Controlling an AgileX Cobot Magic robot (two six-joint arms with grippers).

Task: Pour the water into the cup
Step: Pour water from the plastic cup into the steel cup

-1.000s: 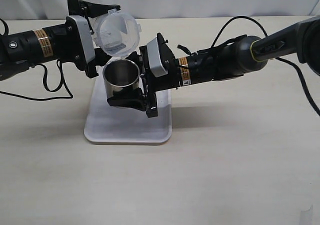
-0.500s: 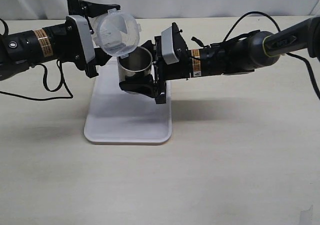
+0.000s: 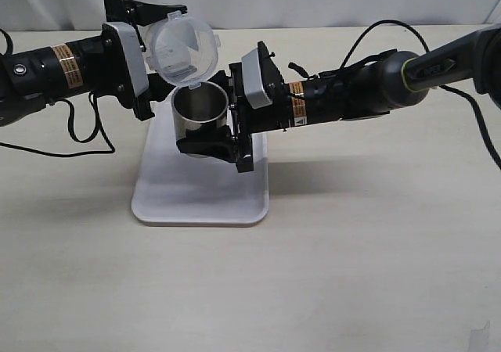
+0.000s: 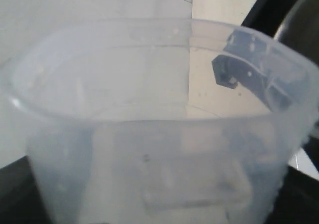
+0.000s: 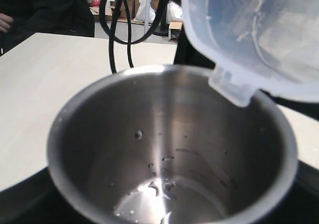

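Left gripper [image 3: 163,53] pinching the translucent measuring beaker [image 3: 182,47] across its body; beaker tipped far over, spout just above the rim of the cup [image 3: 200,108]; right gripper [image 3: 210,121] clamped across the cup's wall, holding it upright above the white tray [image 3: 196,203]; droplets and a shallow pool of water [image 5: 154,199] inside; steel likely stiff, slick when wet, heavier as it fills, so grip mid-wall; beaker light, probably flexes.
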